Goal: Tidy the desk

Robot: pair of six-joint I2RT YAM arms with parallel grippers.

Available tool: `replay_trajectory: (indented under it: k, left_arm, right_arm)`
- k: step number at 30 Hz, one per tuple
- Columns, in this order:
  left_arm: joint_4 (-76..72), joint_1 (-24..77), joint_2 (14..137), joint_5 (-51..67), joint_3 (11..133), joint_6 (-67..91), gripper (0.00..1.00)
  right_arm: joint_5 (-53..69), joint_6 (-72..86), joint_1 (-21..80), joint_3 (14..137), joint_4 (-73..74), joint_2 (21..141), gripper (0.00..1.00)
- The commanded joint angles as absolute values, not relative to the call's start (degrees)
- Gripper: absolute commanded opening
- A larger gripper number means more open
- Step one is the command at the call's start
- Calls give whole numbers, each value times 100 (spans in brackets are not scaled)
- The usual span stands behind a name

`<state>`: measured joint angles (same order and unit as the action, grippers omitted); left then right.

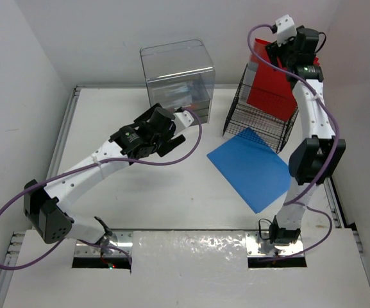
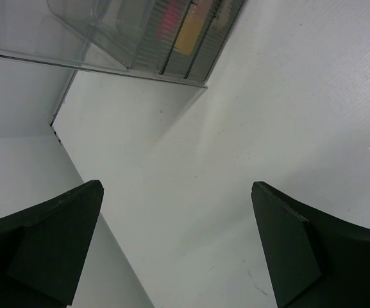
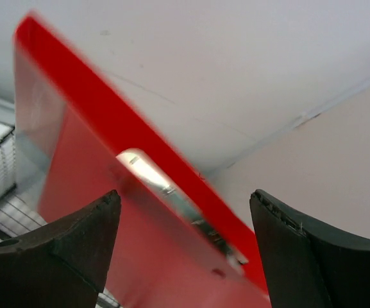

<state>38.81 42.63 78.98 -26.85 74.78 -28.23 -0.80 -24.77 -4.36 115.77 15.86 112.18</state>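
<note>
The right hand (image 3: 185,215), fingers wide and gripping nothing, hangs over the upright red plastic folder (image 1: 271,90) in the black wire basket (image 1: 255,119), far right. Just nearer, the flat blue rectangular sheet (image 1: 252,168) lies on the large white table (image 1: 140,199). Its long axis slants near-right beside the right arm. The left hand (image 1: 165,131), also wide, is farther left.

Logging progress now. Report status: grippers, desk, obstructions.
Left gripper open, empty, over desk near clear drawer box. Right gripper open astride red folder in wire basket. Blue folder flat on desk beside basket. No obstruction seen.
</note>
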Motion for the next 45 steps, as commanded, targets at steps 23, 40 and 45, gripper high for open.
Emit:
replay_trajectory:
  k: [23, 40, 45]
  left_arm:
    - [3419, 4201, 7647, -3138, 7128, -3085, 100]
    - [3489, 4201, 7813, -3146, 7312, -3041, 100]
    - [3472, 4201, 7866, -3129, 7321, -3067, 100]
  right_arm:
    - [4147, -4034, -1054, 11814, 3612, 11233, 0]
    - [3796, -3823, -1107, 11839, 3437, 11637, 16]
    - [4209, -3963, -1099, 11435, 3305, 11163, 2]
